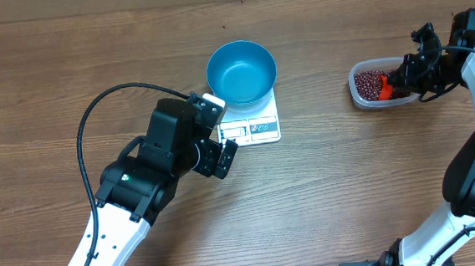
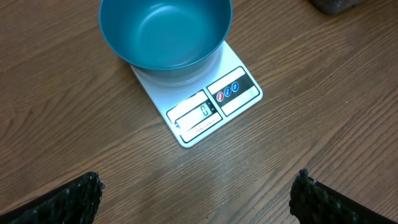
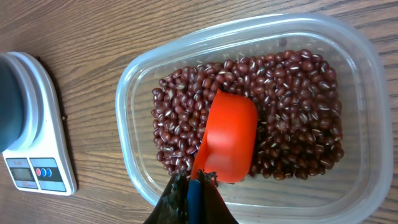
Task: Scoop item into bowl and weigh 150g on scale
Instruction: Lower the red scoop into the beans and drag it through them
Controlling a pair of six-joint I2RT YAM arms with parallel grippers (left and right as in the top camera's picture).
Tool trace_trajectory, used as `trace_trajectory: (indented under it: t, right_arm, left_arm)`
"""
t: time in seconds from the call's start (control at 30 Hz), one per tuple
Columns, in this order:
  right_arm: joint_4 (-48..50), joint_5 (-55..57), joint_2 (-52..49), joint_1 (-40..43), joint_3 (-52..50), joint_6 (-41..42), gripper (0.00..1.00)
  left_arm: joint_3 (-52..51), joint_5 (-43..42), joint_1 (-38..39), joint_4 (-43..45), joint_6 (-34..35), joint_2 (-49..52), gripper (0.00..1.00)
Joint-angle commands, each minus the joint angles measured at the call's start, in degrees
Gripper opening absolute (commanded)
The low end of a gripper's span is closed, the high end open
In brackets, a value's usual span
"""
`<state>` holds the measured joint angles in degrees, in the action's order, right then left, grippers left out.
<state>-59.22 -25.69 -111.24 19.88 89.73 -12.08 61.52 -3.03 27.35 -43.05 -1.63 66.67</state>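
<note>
The blue bowl (image 1: 241,70) (image 2: 165,31) stands empty on the white scale (image 1: 258,128) (image 2: 233,93). My left gripper (image 1: 221,134) (image 2: 199,202) hovers just in front of the scale's display edge, open, with only bare table between its fingers. At the far right, the red-brown beans (image 1: 371,82) (image 3: 292,106) fill a clear plastic tub (image 1: 357,93) (image 3: 134,81). My right gripper (image 1: 403,75) (image 3: 194,186) is shut on the blue handle of an orange scoop (image 1: 385,92) (image 3: 229,140), whose cup lies face down in the beans. The scale (image 3: 43,124) and bowl (image 3: 7,102) show at the right wrist view's left edge.
The left arm's black cable (image 1: 94,118) loops over the table to the left of the scale. Wooden tabletop lies between the scale and the tub.
</note>
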Motion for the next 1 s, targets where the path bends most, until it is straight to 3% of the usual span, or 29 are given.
trace_trajectory:
  t: [0.0,0.97]
  right_arm:
    - [0.0,-3.6,-0.5,-0.1,0.2,-0.5,0.04]
    - [0.1,-7.0,-4.7,4.9,0.2,-0.4,0.04]
  left_arm:
    - [1.4,-0.9,0.2,0.2,0.5,0.3,0.99]
    - [1.4,-0.9,0.2,0.2,0.5,0.3,0.99]
